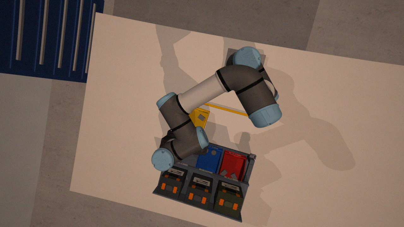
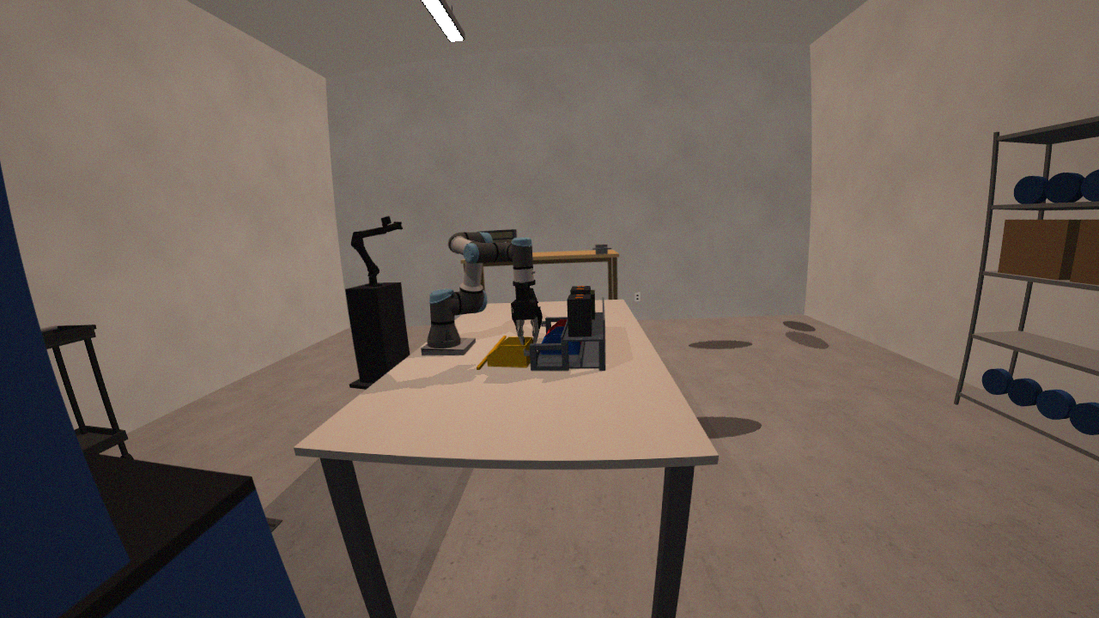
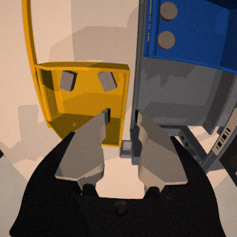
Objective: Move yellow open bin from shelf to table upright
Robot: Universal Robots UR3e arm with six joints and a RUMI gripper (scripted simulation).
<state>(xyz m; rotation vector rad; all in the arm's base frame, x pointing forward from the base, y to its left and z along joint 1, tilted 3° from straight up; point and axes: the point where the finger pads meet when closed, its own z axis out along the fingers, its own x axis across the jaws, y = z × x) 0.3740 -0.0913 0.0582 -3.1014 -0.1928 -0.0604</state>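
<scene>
a: where is the yellow open bin (image 1: 197, 123) (image 2: 509, 354) (image 3: 89, 102) to be found?

b: it is seen upright on the worktop (image 1: 121, 84) (image 2: 499, 422) (image 3: 20, 82), off the shelf (image 1: 251, 169) (image 2: 604, 338) (image 3: 135, 76) and just beside its front. in the top view it is partly covered by the arm (image 1: 200, 91) (image 2: 471, 275).

a: are its parts kept inside?

b: two grey blocks (image 1: 201, 117) (image 3: 68, 80) are shown in it by the wrist view.

a: and is anything gripped?

b: nothing is held. the end effector (image 2: 525, 338) (image 3: 122, 110) is parted a little, with its tips pointed down near the bin's shelf-side wall. whether that wall is touched cannot be told.

a: what is seen along the bin's other side?

b: a long yellow bar (image 1: 226, 109) (image 2: 491, 353) (image 3: 29, 39), extended past the bin's end.

a: what is carried by the shelf?

b: a blue bin (image 1: 209, 162) (image 2: 555, 338) (image 3: 197, 43) and a red bin (image 1: 233, 162) (image 2: 556, 325) are placed side by side, with three toolboxes (image 1: 199, 191) (image 2: 580, 315) lined up behind them.
</scene>
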